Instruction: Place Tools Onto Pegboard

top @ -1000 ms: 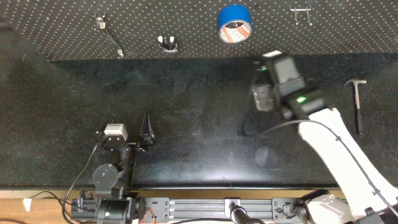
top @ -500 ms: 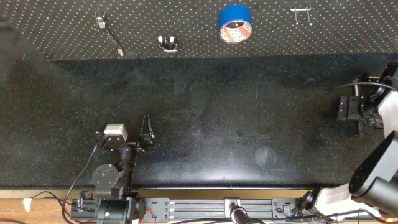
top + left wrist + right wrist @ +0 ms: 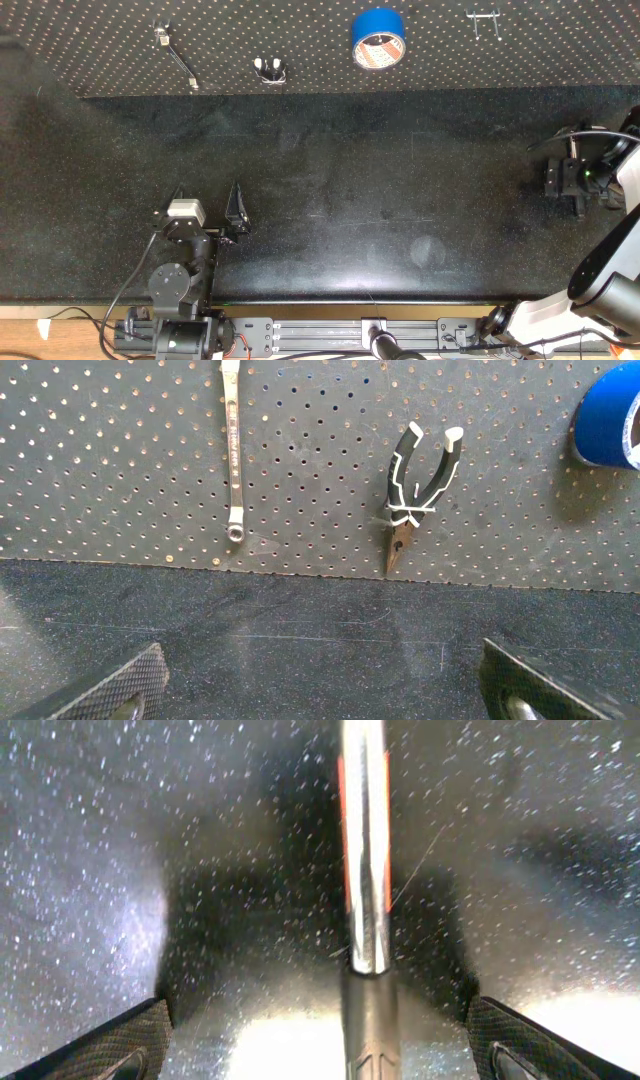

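The right gripper hung with jaws wide open over the hammer lying flat near the table's right end — the best course was to lower centred on the handle, then close squarely.

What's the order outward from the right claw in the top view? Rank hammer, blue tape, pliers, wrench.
1. hammer, directly beneath the right claw.
2. blue tape, pegboard, right of centre.
3. pliers, pegboard, left of centre.
4. wrench, pegboard, farthest left.
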